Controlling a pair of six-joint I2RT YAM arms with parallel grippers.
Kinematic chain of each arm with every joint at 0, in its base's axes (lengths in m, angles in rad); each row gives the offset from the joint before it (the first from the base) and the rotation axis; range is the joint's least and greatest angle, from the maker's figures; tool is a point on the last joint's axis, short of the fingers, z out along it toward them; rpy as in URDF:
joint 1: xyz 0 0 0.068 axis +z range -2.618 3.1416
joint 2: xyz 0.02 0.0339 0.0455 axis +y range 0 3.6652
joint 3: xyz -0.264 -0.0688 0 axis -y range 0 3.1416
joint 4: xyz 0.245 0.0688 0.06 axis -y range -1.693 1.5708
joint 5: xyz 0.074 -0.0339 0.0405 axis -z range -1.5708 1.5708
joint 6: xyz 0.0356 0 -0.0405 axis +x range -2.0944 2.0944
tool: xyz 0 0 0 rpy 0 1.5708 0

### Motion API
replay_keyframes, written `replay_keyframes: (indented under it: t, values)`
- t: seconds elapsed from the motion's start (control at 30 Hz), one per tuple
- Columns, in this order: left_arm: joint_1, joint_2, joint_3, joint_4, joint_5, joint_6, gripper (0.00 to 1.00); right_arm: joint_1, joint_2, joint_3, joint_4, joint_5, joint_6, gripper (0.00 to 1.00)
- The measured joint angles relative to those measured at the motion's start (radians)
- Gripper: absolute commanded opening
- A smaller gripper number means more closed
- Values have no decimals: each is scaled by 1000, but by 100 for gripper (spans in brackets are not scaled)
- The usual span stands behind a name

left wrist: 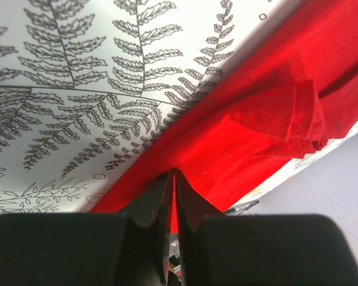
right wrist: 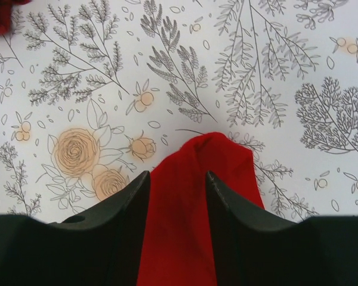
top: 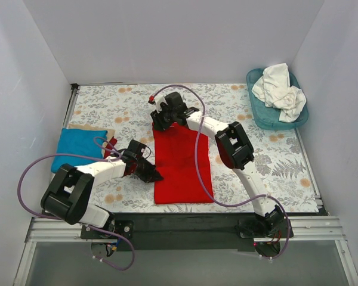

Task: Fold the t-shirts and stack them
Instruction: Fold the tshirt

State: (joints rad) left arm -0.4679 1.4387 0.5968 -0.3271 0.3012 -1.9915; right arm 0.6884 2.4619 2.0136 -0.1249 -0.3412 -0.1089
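Blue shirt (top: 77, 149) lies folded at far left. Left gripper (left wrist: 172, 177) pinches the red shirt's (top: 182, 170) left edge, jaws pressed together. Right gripper (right wrist: 178, 177) straddles a bunch of its far edge. White shirts (top: 280, 89) sit in the basket (top: 259, 116), far right.

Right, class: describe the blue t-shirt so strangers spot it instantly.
Go to the left edge of the floral table cloth. There lies the turquoise t-shirt, folded flat. It is the only blue shirt: the red t-shirt lies mid-table, white t-shirts fill the basket.
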Motion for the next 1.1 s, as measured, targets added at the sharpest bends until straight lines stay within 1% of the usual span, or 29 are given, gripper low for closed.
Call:
replay_keyframes:
  t: [0.23, 0.57, 0.7, 0.8, 0.83, 0.9, 0.93, 1.03, 1.1]
  values:
    - [0, 14, 0, 14, 11, -3, 3, 20, 0, 1, 31, 37, -2, 49]
    - [2, 29, 0, 26, 26, -6, 3, 19, 21, 19, 48, 61, 0, 45]
    - [2, 29, 0, 26, 29, -6, 3, 20, 45, 19, 48, 63, 0, 45]
    - [3, 30, 0, 26, 29, -6, 3, 20, 50, 19, 55, 63, 0, 38]
    - [3, 30, 0, 26, 29, -6, 3, 20, 50, 19, 55, 66, 0, 29]
    - [4, 30, 0, 26, 29, -6, 3, 20, 50, 19, 55, 74, 2, 21]
    - [4, 30, 0, 26, 29, -6, 3, 20, 50, 19, 55, 79, 4, 15]
    - [4, 30, 0, 26, 29, -6, 2, 20, 49, 19, 55, 97, 13, 8]
    - [4, 31, 0, 26, 30, -6, 2, 20, 49, 19, 58, 111, 19, 6]
